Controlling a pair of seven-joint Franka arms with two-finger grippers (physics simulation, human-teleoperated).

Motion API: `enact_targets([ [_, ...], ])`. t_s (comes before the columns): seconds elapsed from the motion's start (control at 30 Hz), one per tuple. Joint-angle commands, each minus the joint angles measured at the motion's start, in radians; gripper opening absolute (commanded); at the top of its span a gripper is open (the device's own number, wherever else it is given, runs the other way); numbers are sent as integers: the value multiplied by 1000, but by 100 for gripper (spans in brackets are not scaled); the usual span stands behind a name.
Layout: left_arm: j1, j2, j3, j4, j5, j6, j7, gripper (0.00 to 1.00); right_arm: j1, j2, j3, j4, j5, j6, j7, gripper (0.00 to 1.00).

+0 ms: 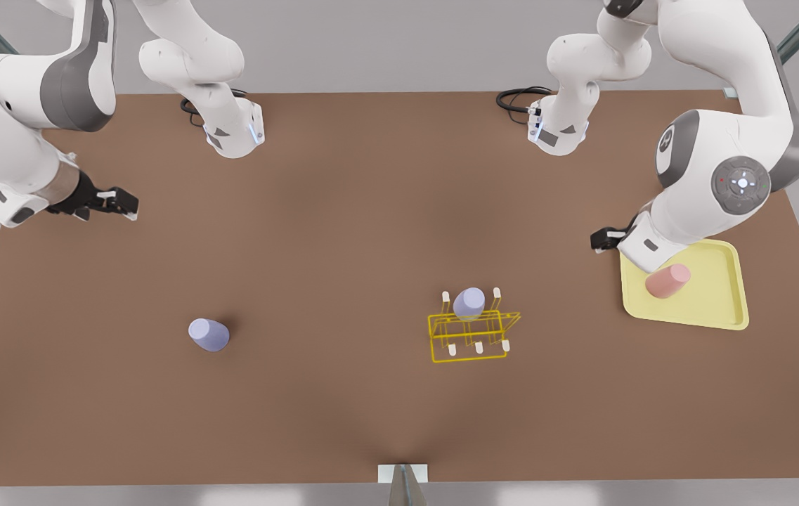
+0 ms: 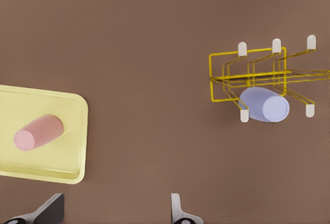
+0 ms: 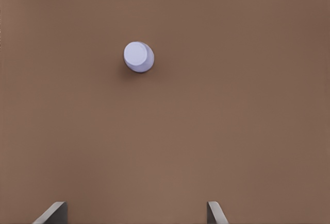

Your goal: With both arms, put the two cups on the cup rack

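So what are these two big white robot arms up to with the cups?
They are putting cups on the yellow wire rack. One lavender cup already sits on it. The pink cup lies on the pale yellow tray, near the left claw, which is open and empty. Another lavender cup stands on the table; the right claw hovers open, away from it.

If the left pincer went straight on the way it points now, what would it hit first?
The left pincer would probably meet bare table first, between the yellow tray and the cup rack; depth is unclear.
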Motion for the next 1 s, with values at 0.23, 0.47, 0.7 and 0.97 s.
enact_targets([
  [0.23, 160, 129, 298, -173, -96, 514, 731, 100, 51, 384, 10, 67, -40, 381, -36, 100],
  [0.47, 204, 91, 307, -485, -73, 815, 979, 100, 77, 458, 11, -117, -35, 827, 22, 100],
  [0.7, 221, 80, 324, -612, -61, 895, 970, 100, 53, 542, 17, -127, 106, 847, -90, 100],
  [0.97, 244, 134, 327, -640, -99, 919, 970, 100, 46, 567, 16, -150, 120, 843, -114, 100],
])
